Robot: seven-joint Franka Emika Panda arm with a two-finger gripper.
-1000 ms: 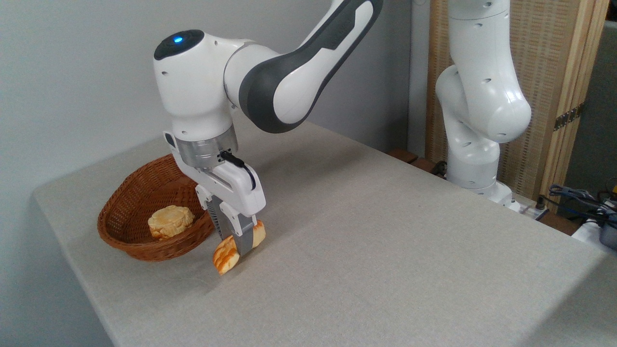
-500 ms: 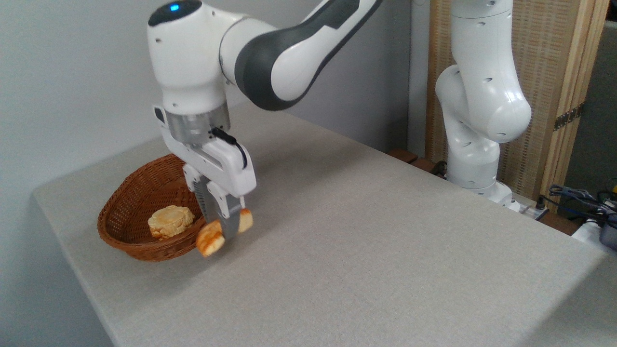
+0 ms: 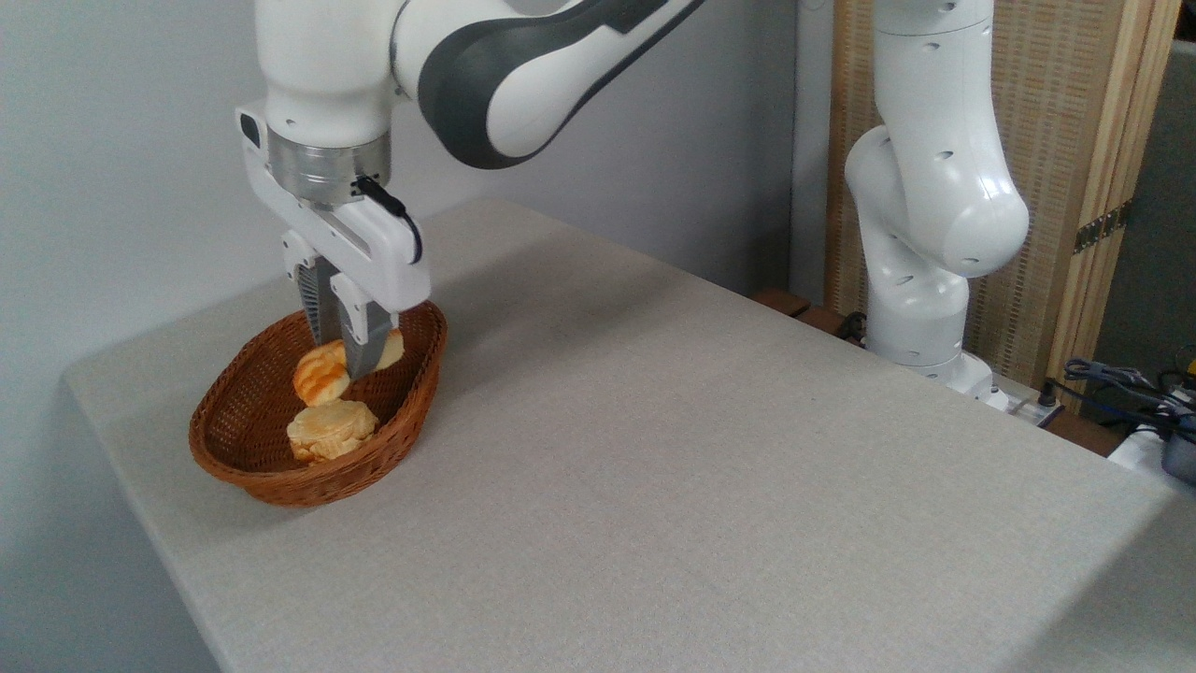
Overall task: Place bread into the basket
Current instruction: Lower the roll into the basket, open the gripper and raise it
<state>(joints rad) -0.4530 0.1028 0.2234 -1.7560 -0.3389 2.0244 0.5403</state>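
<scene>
Seeing pincer (image 3: 348, 360) gripping bread (image 3: 322, 374) midway, hanging inside basket (image 3: 411, 411) at worktop (image 3: 701, 467) left; we are noting round bun (image 3: 332, 430) just nearer.

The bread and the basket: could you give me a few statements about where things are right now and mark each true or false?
1. The pincer is clamped on the bread. True.
2. The bread is lying on the table. False: it is held over the inside of the basket.
3. A pale round bun already lies in the basket. True.
4. The basket is empty. False: the bun is in it.
5. The basket stands near the left end of the table. True.
6. The pincer has let go of the bread. False: its fingers are closed around the loaf.
</scene>
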